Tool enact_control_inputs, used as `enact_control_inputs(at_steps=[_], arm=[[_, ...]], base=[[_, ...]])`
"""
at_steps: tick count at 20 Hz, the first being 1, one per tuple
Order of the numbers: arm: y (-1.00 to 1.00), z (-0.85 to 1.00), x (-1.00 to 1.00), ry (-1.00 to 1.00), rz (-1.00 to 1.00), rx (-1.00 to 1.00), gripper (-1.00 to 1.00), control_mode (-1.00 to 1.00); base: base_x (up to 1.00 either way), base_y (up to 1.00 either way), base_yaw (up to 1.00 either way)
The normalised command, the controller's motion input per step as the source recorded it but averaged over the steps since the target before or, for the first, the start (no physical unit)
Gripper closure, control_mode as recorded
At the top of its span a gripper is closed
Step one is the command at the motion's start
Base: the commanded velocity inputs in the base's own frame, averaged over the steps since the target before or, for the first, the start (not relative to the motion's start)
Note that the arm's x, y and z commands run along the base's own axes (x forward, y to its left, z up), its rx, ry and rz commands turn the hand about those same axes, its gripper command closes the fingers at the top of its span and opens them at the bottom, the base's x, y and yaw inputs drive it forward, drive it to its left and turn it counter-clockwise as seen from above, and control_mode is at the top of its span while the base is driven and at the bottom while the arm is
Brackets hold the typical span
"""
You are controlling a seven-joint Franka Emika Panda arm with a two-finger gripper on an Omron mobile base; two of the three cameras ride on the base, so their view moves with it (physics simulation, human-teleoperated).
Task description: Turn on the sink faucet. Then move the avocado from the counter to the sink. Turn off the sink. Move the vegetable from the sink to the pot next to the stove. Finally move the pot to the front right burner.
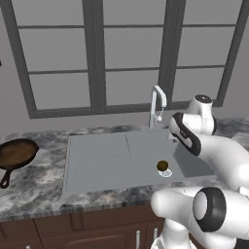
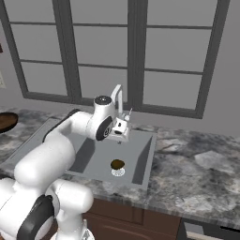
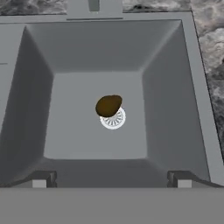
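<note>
Avocado (image 3: pixel 108 105) sits mid-frame on sink (image 3: pixel 175 109) drain, well above fingertips (image 3: pixel 39 180) at bottom corners; gripper (image 3: pixel 111 181) wide open, holding nothing.

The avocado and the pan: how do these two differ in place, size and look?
The avocado lies inside the sink basin, on the drain; the pan sits on the counter, left of the sink. The avocado is small and rounded; the pan is wide, shallow and has a handle. Both look dark brown.
</note>
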Motion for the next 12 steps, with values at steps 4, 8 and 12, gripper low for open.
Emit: enact_control_inputs(at_steps=[4, 8, 12], arm=[[0.12, -0.52, 0.01, 0.09, -0.1, 0.0, -1.0, -1.0], [0.21, -0.44, 0.04, 0.04, -0.11, 0.0, -1.0, -1.0], [0.11, -0.35, 0.03, 0.0, -0.09, 0.0, -1.0, -1.0]], base=[[0.0, 0.0, 0.0], [0.0, 0.0, 0.0], [0.0, 0.0, 0.0]])
